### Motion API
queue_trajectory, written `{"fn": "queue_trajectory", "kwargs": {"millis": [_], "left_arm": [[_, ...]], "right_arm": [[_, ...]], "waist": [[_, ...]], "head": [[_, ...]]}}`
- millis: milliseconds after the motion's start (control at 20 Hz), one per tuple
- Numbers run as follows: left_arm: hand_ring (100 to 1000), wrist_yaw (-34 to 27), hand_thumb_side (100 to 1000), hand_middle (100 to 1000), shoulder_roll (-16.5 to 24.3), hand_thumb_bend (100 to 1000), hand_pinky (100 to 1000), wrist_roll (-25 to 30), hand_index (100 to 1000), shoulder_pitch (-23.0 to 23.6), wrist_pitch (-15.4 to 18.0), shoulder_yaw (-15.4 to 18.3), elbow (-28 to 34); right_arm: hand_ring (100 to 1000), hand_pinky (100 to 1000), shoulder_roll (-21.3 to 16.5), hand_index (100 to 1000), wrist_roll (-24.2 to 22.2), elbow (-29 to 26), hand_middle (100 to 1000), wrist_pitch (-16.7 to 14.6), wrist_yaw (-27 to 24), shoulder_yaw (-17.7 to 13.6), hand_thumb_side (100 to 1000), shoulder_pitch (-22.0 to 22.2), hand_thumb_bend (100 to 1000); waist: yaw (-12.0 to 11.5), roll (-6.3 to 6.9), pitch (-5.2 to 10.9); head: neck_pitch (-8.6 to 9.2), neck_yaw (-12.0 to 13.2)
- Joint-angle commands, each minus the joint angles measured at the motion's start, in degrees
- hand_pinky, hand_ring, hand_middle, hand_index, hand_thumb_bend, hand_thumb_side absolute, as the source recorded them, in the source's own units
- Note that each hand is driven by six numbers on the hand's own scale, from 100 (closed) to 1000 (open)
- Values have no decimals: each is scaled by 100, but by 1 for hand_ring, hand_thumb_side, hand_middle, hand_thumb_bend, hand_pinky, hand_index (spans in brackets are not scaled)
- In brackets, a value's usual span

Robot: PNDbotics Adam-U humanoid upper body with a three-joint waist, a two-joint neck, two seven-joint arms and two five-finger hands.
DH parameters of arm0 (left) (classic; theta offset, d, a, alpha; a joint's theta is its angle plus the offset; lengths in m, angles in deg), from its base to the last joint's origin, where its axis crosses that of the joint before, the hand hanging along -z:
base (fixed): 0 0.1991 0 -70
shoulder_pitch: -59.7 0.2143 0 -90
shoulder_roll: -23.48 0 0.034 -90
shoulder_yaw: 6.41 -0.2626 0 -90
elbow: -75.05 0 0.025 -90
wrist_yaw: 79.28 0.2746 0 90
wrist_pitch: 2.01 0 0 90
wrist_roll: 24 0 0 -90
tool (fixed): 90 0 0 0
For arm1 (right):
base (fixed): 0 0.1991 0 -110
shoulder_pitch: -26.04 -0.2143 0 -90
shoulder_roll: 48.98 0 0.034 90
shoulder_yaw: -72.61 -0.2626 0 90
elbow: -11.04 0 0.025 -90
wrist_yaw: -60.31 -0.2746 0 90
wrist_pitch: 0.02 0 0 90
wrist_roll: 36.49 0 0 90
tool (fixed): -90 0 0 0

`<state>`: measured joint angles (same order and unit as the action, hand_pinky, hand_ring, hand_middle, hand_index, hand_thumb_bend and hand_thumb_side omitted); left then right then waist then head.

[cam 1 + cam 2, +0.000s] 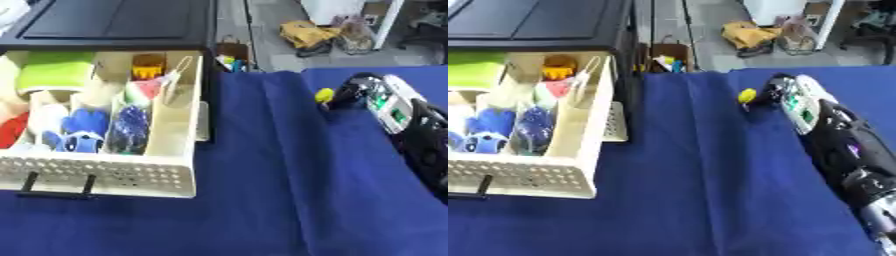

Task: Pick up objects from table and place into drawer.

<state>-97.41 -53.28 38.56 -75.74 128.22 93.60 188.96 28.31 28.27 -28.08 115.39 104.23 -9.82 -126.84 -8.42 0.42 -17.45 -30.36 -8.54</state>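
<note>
— Blue cloth is covering the worktop (pixel 262 200), and the drawer (pixel 105 175) is standing pulled out at the left, already crowded.

— I'm reaching my right hand (pixel 773 92) far across to a small yellow object (pixel 747 95); it's touching the fingertips, but I cannot tell whether they're closing. I'm judging a nudge could roll it off the far edge.

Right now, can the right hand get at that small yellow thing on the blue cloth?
Probably yes. The right hand is already beside the small yellow thing on the blue cloth, with nothing between them. Whether its fingers touch it yet, I cannot tell.
</note>
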Motion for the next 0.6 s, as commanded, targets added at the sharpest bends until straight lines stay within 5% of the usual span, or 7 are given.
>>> {"fn": "queue_trajectory", "kwargs": {"millis": [50,600], "left_arm": [[472,-26,980,515,99,312,291,-350,685,-61,367,3,68],[474,-44,989,519,91,314,293,-322,688,-51,349,0,68]], "right_arm": [[866,785,-41,783,164,15,511,19,64,-30,419,-117,427],[826,766,-11,727,615,50,451,55,-21,-44,309,-104,438]], "waist": [[-15,10,88],[-14,5,73]], "head": [[77,-4],[82,22]]}}
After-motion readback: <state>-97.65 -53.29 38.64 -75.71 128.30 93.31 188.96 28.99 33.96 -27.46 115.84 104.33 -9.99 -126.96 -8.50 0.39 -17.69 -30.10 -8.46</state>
